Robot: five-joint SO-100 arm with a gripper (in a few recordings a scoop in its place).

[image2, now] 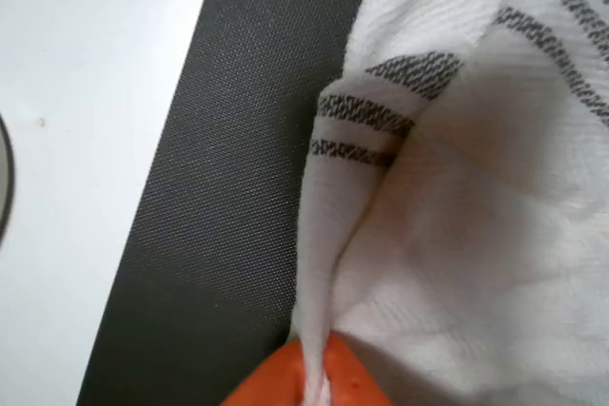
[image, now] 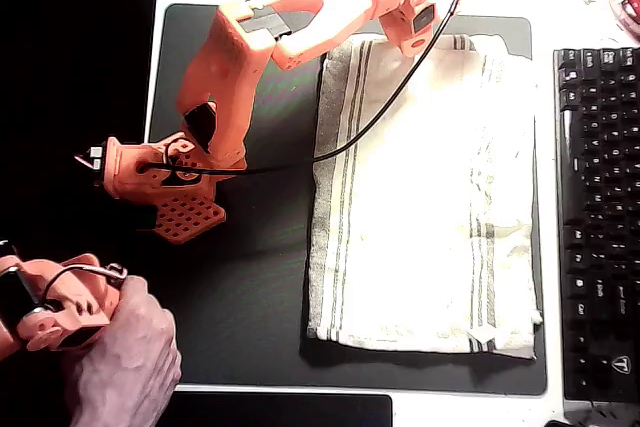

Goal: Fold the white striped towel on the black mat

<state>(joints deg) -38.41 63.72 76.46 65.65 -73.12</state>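
An orange arm reaches across the mat from its base at the mat's left side, the gripper down at the far edge of the towel. The towel lies spread on the right half of the mat, its right edge close beside a keyboard. In the wrist view the gripper has its orange fingertips pinched shut on a thin ridge of towel, the cloth gathered into a pleat with the mat showing to its left.

The hold looks slight: only a narrow fold sits between the jaws, so a quick pull toward the near edge could let it slip out. One pinched point may also drag the towel askew, leaving the fold crooked or bunching cloth toward the keyboard. The cable draped over the towel might snag it.
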